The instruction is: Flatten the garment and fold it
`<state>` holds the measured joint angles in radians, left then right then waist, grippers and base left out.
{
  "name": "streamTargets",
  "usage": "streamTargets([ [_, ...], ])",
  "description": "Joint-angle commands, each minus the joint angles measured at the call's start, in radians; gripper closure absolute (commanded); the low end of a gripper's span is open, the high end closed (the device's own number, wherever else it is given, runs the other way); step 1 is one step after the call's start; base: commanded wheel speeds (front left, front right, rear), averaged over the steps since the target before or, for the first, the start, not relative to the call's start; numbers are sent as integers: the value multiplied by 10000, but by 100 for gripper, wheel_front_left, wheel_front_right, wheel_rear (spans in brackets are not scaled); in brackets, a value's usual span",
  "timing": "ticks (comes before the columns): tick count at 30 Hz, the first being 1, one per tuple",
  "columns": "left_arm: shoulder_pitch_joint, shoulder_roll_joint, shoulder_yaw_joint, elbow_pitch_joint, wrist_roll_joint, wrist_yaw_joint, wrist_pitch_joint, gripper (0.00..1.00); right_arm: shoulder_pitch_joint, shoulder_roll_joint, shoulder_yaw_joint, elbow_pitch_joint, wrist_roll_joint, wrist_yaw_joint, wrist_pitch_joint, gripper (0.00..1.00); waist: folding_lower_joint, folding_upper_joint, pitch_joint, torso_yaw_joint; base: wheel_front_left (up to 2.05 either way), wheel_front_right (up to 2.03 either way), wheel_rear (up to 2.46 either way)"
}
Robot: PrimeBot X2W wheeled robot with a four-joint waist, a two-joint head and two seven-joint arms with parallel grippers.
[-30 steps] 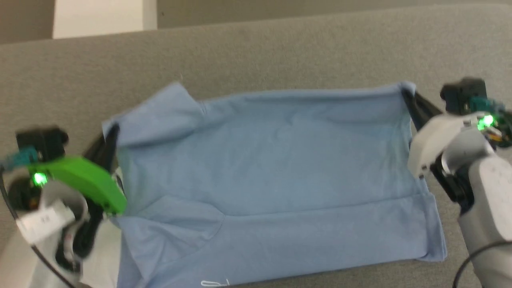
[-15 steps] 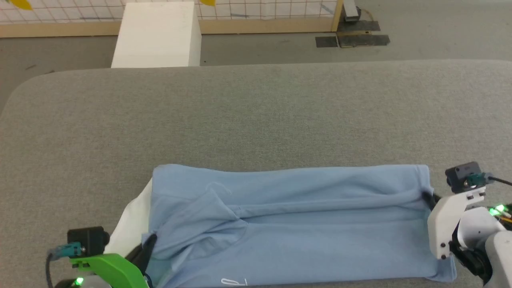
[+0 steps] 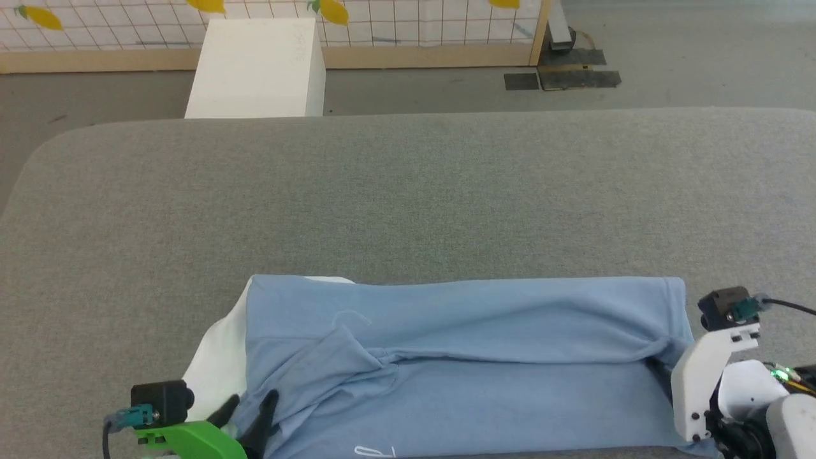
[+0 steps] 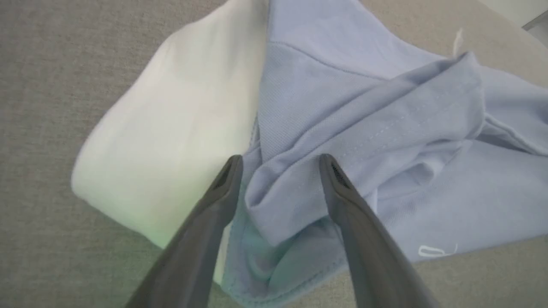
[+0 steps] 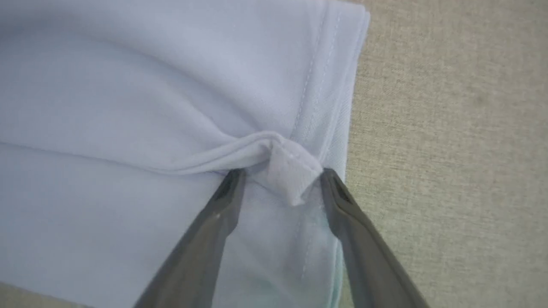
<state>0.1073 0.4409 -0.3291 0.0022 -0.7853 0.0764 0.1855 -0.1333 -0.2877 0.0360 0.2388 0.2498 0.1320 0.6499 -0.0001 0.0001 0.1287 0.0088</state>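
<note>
The garment, a light blue T-shirt with a white panel at its left end, lies folded over itself near the grey table's front edge. My left gripper stands open at the shirt's left front corner; in the left wrist view its fingers are spread around a rumpled blue fold without pinching it. My right gripper is open too, its jaws straddling a small bunched tuck of hem at the garment's right edge. In the head view the right wrist sits beside that edge.
The grey padded table stretches far beyond the garment. Past its back edge stand a white box on the floor, a wood-framed grid fence and dark floor plates.
Both grippers have opened and let go of the garment's corners, after carrying them toward the front edge. The shirt now lies doubled over. The head camera tilted up.
</note>
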Motion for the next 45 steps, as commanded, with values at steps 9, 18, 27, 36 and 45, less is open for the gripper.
streamTargets([
  [9,-548,-549,535,200,1204,266,-2989,0,1310,1166,-1392,-1545,17,-13,-1628,0,1,-1,-493,210,0,0,0],
  [18,-1822,-921,741,1085,2763,490,-4419,0,1536,2149,-2483,-1868,-359,-13,-3442,0,1,-1,-759,289,0,0,0],
  [27,-2563,-1618,1370,1703,3851,8,-4470,0,938,2369,-3373,-527,-515,-13,-3615,0,1,-1,-915,209,0,0,0],
  [36,-2460,-2163,1778,2161,4311,-498,-4471,0,-29,2373,-3676,1713,-978,-13,-2056,0,1,-1,-1026,138,0,0,0],
  [45,-2434,-2425,2088,2403,4559,-802,-4472,0,-352,2374,-3272,2593,-1076,-13,-131,87,1,-1,-1019,161,0,0,0],
])
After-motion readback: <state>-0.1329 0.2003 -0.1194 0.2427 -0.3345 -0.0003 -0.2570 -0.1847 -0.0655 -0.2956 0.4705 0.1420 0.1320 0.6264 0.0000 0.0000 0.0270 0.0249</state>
